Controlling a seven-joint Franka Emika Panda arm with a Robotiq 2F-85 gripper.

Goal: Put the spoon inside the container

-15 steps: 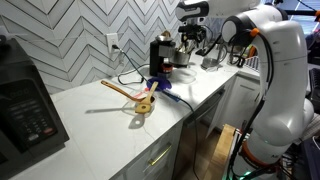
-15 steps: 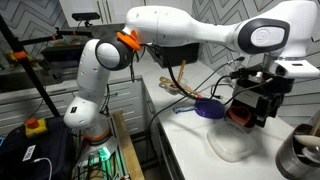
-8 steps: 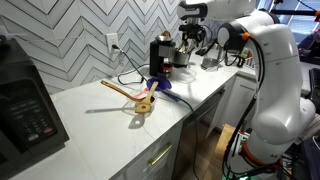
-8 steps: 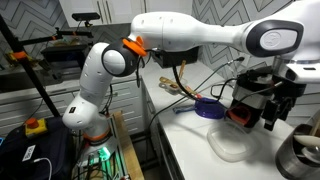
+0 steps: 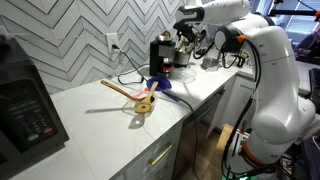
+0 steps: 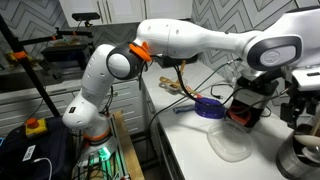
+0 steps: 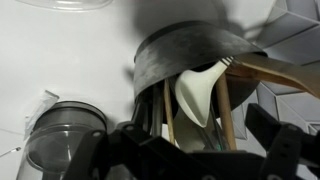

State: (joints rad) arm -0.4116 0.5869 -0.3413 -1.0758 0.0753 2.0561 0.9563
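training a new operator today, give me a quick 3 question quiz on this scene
1. True or false: in the wrist view, the metal container is empty.
2. Multiple choice: in an exterior view, the wooden spoon lies
A) on the white counter
B) inside the metal container
C) on the floor
3. Short answer: what colour is the bowl on the counter?

Key
1. False. It already holds a white spoon and several wooden utensils.
2. A
3. Purple
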